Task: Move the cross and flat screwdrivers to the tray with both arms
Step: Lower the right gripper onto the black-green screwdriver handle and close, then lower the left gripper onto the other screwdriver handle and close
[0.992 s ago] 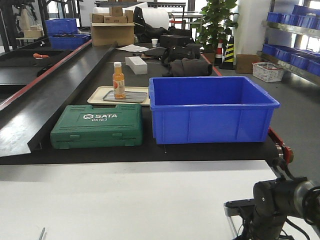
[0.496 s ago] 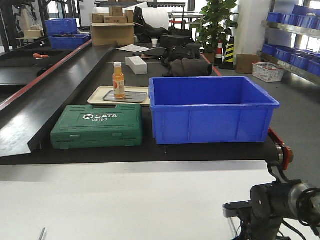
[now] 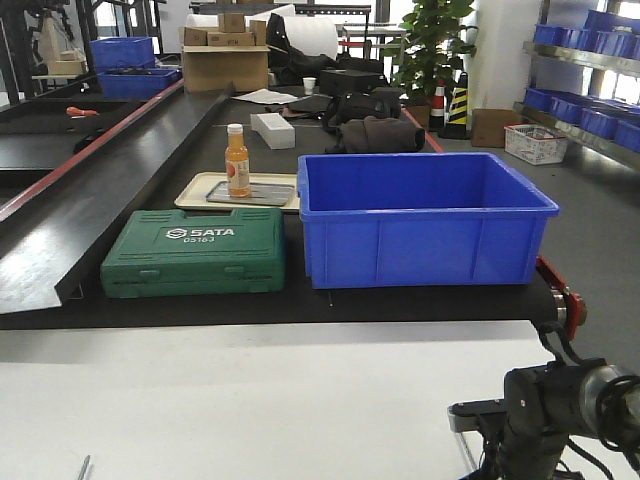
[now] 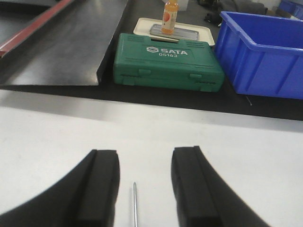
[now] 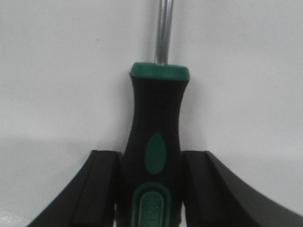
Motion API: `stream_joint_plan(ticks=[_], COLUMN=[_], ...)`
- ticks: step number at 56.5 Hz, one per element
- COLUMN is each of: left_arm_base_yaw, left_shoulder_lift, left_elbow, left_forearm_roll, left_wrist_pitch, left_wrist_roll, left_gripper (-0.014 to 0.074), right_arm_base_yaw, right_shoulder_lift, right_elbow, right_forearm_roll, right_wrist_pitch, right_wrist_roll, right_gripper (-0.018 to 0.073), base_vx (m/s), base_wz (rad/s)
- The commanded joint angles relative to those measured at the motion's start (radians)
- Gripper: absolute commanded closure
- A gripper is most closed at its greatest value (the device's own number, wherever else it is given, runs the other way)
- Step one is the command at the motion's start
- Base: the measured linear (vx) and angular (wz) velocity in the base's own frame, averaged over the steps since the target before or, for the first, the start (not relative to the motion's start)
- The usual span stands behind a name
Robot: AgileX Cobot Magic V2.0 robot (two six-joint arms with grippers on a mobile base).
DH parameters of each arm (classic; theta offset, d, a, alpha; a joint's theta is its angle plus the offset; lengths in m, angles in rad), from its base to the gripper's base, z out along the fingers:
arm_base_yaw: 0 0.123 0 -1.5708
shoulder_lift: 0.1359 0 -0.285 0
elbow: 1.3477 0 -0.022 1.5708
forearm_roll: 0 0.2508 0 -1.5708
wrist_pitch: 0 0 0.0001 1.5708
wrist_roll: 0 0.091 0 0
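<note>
Two screwdrivers lie on the white table (image 3: 250, 400), on the near side of the green tool case (image 3: 195, 252) and well apart from it. I judge I am at the pick-up step.

My right hand (image 5: 150, 155) has its black fingers pressed to either side of the right-side screwdriver (image 5: 156, 109). It pinches the waisted black-and-green handle, and the smooth steel shaft points away. My left hand (image 4: 144, 184) is spread. Only the thin grey shaft of the left-side screwdriver (image 4: 134, 203) shows between its fingers; the handle is hidden.

The tray (image 3: 268, 193), shallow dull grey metal with rounded corners, sits just behind the case on a beige tray (image 3: 195, 190). An orange bottle (image 3: 237, 160) stands on it.

Next I would close the left hand on its tool, lift both, and carry them over the case while avoiding the bottle.
</note>
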Motion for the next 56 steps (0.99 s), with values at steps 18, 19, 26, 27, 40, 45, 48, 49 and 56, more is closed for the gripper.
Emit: stream_joint_plan(ticks=[18, 19, 26, 27, 40, 45, 48, 49, 56], left_arm_base_yaw=[-0.003, -0.003, -0.003, -0.003, -0.004, -0.004, -0.004, -0.004, -0.004], left_shoulder_lift=[0.215, 0.24, 0.386, 0.404, 0.646, 0.709, 0.746, 0.756, 0.829], left_elbow=[-0.184, -0.191, -0.253, -0.258, -0.306, -0.307, -0.307, -0.307, -0.305], left_forearm_roll=[-0.009, -0.009, -0.011, -0.013, -0.013, -0.026, -0.043, -0.049, -0.079], left_wrist_pitch=[0.223, 0.237, 0.3, 0.303, 0.304, 0.3, 0.307, 0.312, 0.343], left_wrist_roll=[0.015, 0.015, 0.015, 0.015, 0.015, 0.017, 0.022, 0.022, 0.043], left_gripper=[0.0195, 0.0195, 0.0195, 0.0195, 0.0195, 0.0195, 0.0195, 0.0195, 0.0195], right_arm_base_yaw=[-0.001, -0.001, -0.001, -0.001, -0.001, 0.0, 0.0, 0.0, 0.0], right_shoulder_lift=[-0.029, -0.029, -0.029, -0.029, -0.029, -0.029, -0.029, -0.029, -0.029], right_elbow=[-0.013, -0.013, -0.013, -0.013, -0.013, -0.013, -0.013, -0.013, -0.013], right_forearm_roll=[0.03, 0.03, 0.031, 0.031, 0.031, 0.031, 0.031, 0.031, 0.031], right_wrist_pitch=[-0.008, -0.008, -0.008, -0.008, -0.011, -0.011, -0.011, -0.011, -0.012], right_wrist_roll=[-0.002, -0.002, -0.002, -0.002, -0.001, -0.001, -0.001, -0.001, -0.001], right_gripper=[0.0568, 0.0568, 0.0567, 0.0567, 0.0567, 0.0567, 0.0567, 0.0567, 0.0567], base_vx=[0.0, 0.0, 0.0, 0.0, 0.0, 0.0, 0.0, 0.0, 0.0], base_wz=[0.0, 0.0, 0.0, 0.0, 0.0, 0.0, 0.0, 0.0, 0.0])
